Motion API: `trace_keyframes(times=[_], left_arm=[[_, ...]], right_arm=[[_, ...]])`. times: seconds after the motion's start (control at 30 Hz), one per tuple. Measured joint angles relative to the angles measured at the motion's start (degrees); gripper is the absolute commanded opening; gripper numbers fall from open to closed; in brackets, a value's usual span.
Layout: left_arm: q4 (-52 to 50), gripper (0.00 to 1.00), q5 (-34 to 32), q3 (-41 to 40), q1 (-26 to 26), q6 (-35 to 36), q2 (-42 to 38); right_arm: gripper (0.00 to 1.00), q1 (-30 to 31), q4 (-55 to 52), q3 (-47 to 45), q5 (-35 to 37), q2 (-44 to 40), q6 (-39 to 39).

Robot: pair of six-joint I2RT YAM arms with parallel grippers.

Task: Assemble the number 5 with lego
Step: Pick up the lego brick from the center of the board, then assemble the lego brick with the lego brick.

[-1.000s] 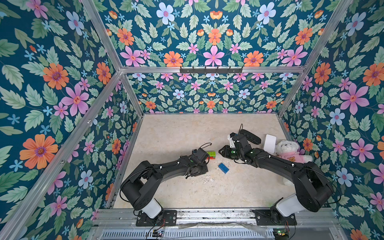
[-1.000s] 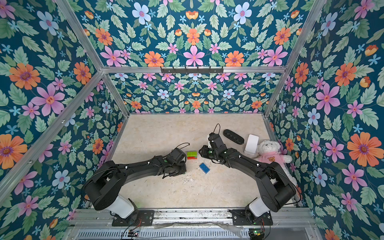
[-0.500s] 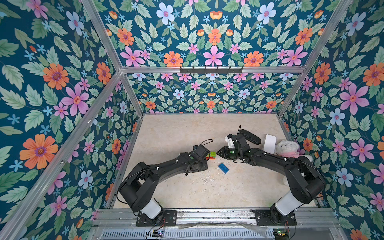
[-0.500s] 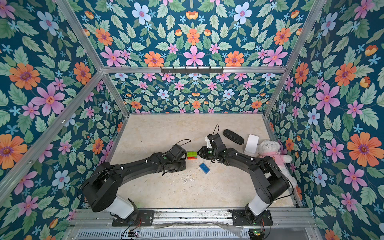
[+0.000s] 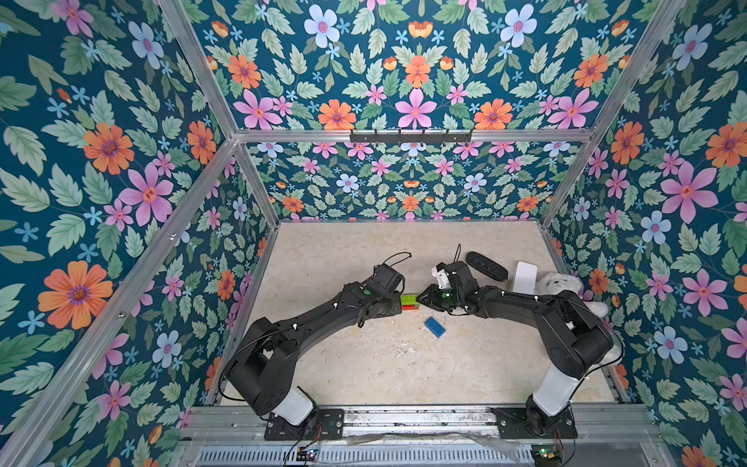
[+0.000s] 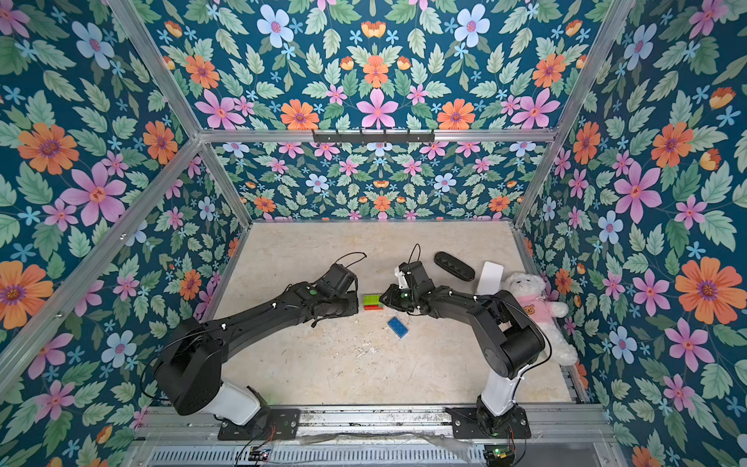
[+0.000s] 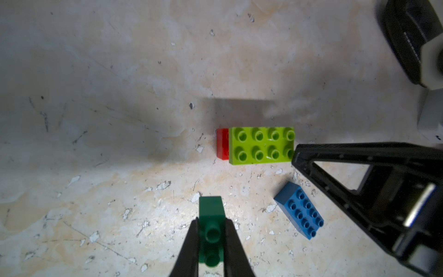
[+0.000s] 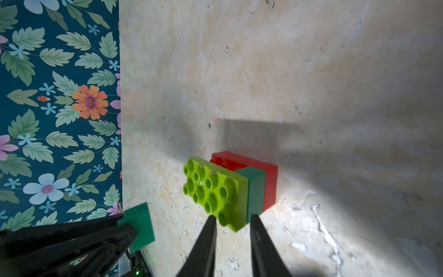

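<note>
Left hand (image 7: 212,220) clenched on a small dark green brick (image 7: 211,207). Right hand (image 8: 232,217) straddles the end of the lime-over-red stack (image 7: 261,146) near the centre of the desk (image 5: 364,364). I cannot tell whether it clamps. Risk: pressing the brick down on misaligned studs would tip or skid an unrestrained stack.

Tabletop (image 5: 343,258) recorded as beige and scuffed, enclosed by floral-papered walls (image 5: 404,81) on an aluminium frame (image 5: 283,135). A black hook rail (image 5: 410,136) is mounted on the rear crossbar. Toward the right side a black oblong case (image 5: 486,266) is laid flat. Just beside it a white rounded-corner object (image 5: 524,277), possibly a box, is seen. A white teddy bear (image 6: 529,299) in a pink top is propped by the right wall.
</note>
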Motion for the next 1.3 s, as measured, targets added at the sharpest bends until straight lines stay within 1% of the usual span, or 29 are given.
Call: trace_keyframes(times=[0.33, 0.57, 0.93, 1.1, 1.3], left_arm=[[-1.0, 0.0, 0.9, 3.0, 0.8, 2.4, 2.1], [-1.0, 0.0, 1.5, 5.6, 1.2, 3.1, 4.3], [-1.0, 0.0, 2.3, 8.1, 1.5, 3.8, 6.9], [-1.0, 0.0, 2.5, 9.6, 1.6, 4.2, 8.7], [-1.0, 0.0, 2.5, 10.3, 1.8, 4.4, 10.2]], right_arm=[[0.27, -0.5, 0.7, 0.3, -0.2, 1.2, 0.0], [0.26, -1.0, 3.7, -1.0, -2.0, 1.7, 1.4], [0.22, -2.4, 9.6, -3.1, -6.1, 2.8, 3.7], [0.19, -2.5, 11.7, -3.4, -6.8, 3.5, 4.5], [0.18, -2.6, 13.6, -3.4, -7.6, 4.4, 5.0]])
